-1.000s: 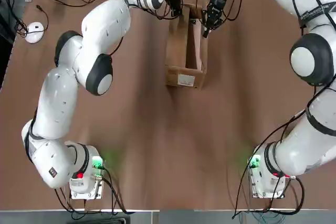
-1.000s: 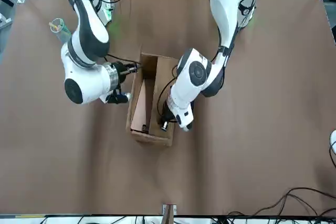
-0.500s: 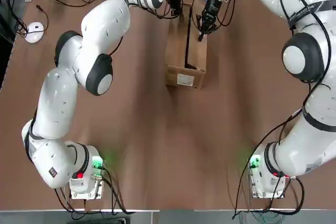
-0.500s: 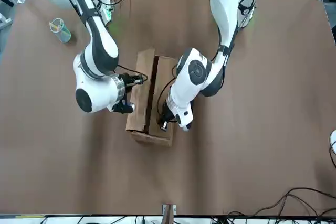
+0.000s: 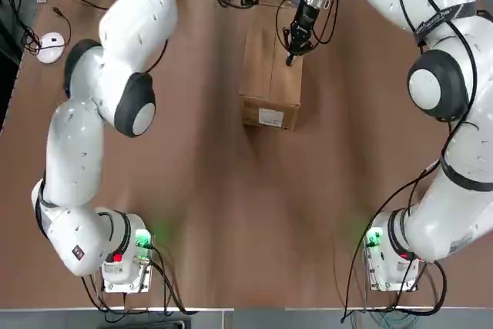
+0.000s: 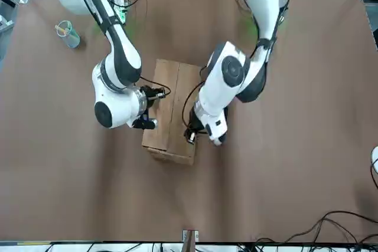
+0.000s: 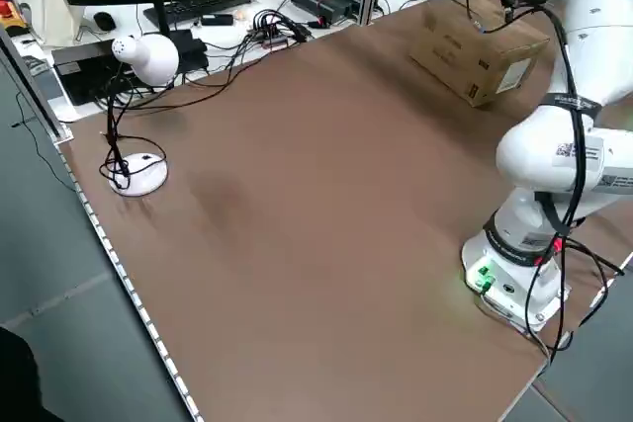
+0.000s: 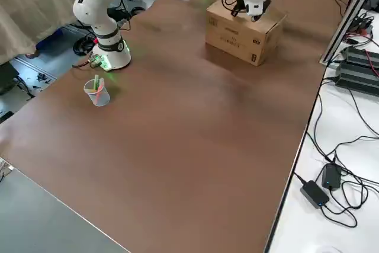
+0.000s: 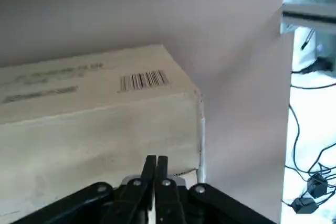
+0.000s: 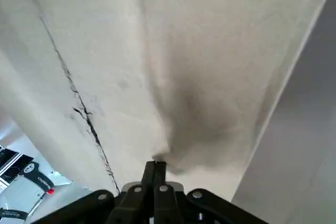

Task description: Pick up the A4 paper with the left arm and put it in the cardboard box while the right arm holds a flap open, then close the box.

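Both flaps (image 6: 160,104) now lie flat, so the box (image 5: 271,114) looks closed; left fingers (image 9: 161,169) nearly together, right fingers (image 10: 155,174) pressed together.

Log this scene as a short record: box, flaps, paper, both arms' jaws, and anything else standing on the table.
box: brown cardboard box, lying lengthwise, white label on one small end
flaps: both long top flaps folded down, meeting at a narrow seam
paper: not visible in any view
right jaws: shut, at the right-hand flap, right gripper
left jaws: left gripper at the box's left edge, slightly parted, nothing seen between them
also on table: cup with sticks, round white lamp base
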You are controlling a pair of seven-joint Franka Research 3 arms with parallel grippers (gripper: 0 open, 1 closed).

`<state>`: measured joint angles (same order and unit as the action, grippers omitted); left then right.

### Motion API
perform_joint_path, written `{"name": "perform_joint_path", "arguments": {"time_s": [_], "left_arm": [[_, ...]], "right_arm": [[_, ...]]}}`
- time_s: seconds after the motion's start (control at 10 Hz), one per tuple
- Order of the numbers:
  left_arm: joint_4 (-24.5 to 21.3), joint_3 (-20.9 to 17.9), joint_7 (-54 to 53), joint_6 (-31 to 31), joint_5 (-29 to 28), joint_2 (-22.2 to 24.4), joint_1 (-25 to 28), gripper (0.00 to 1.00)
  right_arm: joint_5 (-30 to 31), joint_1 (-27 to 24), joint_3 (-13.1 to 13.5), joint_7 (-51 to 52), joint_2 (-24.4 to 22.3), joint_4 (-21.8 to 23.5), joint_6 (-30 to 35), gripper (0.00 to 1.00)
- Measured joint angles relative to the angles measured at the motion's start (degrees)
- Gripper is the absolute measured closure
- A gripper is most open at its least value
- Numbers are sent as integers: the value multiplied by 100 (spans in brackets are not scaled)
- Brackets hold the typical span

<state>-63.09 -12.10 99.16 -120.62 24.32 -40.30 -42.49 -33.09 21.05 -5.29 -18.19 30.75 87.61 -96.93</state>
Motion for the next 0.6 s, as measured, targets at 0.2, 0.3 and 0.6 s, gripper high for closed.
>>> {"name": "perform_joint_path", "arguments": {"time_s": [0.2, 0.3, 0.6], "left_arm": [[2, -49, -136, 545, -334, 371, 375, 67], [1, -56, -358, 762, -496, 502, 626, 63], [0, -71, -1503, 1494, -997, 753, 1409, 21]], "right_arm": [[34, 32, 1, -28, 0, 14, -60, 99], [83, 58, 2, -38, -2, 24, -98, 99], [207, 113, 5, -55, -20, 53, -175, 99]]}}
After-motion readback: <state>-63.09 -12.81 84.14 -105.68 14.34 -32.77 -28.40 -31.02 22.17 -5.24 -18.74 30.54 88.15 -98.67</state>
